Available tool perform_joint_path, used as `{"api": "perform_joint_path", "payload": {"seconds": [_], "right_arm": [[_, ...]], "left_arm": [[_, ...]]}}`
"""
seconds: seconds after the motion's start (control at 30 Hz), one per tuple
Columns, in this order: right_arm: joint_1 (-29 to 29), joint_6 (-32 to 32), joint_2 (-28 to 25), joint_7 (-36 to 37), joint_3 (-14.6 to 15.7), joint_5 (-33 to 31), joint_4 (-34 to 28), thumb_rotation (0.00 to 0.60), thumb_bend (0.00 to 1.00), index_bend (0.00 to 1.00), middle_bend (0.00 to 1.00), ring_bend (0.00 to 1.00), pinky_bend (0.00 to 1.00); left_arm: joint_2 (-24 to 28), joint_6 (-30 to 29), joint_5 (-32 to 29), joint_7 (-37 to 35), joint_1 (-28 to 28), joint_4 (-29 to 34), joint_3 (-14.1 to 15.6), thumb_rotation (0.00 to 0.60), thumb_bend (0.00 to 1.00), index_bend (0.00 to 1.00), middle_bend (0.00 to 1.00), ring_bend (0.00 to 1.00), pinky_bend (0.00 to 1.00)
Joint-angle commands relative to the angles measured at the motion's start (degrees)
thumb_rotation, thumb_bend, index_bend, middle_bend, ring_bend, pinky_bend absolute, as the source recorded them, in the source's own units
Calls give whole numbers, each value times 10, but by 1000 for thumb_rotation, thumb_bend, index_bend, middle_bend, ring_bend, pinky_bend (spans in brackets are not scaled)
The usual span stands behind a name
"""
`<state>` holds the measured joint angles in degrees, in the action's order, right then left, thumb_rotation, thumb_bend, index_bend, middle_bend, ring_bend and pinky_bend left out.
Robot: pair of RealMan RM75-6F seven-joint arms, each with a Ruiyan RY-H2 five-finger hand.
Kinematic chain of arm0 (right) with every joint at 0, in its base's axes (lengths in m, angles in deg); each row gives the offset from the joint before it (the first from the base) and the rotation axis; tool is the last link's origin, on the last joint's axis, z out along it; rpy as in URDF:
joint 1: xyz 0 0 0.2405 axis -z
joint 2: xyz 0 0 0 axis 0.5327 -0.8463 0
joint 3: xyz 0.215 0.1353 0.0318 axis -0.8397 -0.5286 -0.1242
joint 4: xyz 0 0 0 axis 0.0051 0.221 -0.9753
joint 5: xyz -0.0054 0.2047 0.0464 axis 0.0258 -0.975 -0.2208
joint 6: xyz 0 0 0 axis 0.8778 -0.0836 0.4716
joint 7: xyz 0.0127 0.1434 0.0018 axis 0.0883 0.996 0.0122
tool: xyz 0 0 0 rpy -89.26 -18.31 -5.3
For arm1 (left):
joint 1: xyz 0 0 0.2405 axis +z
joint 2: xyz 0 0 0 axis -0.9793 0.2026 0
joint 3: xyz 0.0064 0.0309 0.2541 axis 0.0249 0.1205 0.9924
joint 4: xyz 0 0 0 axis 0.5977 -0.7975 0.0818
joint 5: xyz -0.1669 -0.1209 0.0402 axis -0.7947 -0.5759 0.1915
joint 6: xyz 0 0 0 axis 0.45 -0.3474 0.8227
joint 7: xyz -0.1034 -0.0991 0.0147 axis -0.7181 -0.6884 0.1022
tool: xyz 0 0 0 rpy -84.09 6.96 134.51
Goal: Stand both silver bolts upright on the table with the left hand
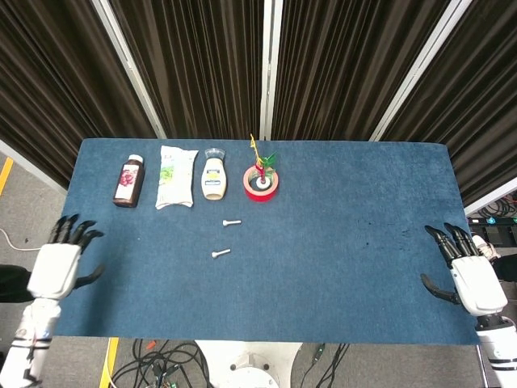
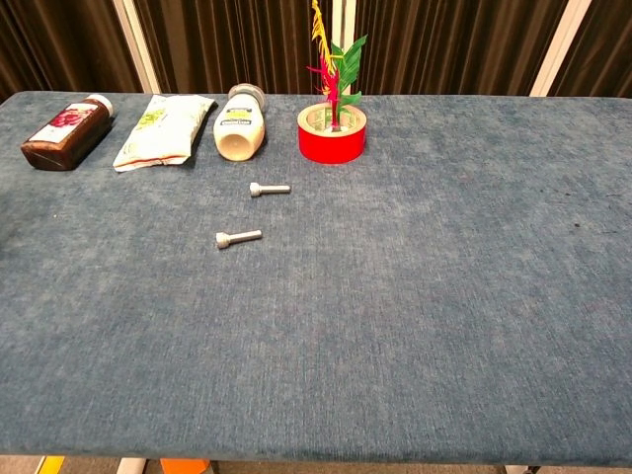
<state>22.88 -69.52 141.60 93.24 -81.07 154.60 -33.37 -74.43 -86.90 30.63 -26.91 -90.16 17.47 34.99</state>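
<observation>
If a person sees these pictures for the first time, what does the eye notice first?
Probably the red pot with its bright plant, at the far middle of the blue table. Next, the two silver bolts lying flat in front of it, and the open left hand and right hand at the table's ends.

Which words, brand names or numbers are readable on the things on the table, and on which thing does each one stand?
No text can be read.
Dark bottle: red label, print too blurred.
White pouch: green print, too small.
Cream bottle: blue label, lettering too blurred.
Red tape roll: no print shows.
</observation>
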Motion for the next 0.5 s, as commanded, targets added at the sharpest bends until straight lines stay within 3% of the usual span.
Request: {"api": "perform_joint_path", "payload": {"seconds": [0.03,0.27,0.5], "right_arm": [[0,-1,0,-2,0,0,-2,600,232,60,140,0,0],[6,-5,-6,-10,0,-6,-8,600,232,60,140,0,0],[9,-4,-9,-10,-1,-15,-9,600,232,60,140,0,0]], "left_arm": [[-24,65,-8,-8,-62,9,-30,600,226,331,172,25,0],[-99,190,-71,28,-169,-10,-58,600,271,368,180,24,0],[-170,243,-155,90,-229,-34,-58,600,292,390,183,25,0]]}}
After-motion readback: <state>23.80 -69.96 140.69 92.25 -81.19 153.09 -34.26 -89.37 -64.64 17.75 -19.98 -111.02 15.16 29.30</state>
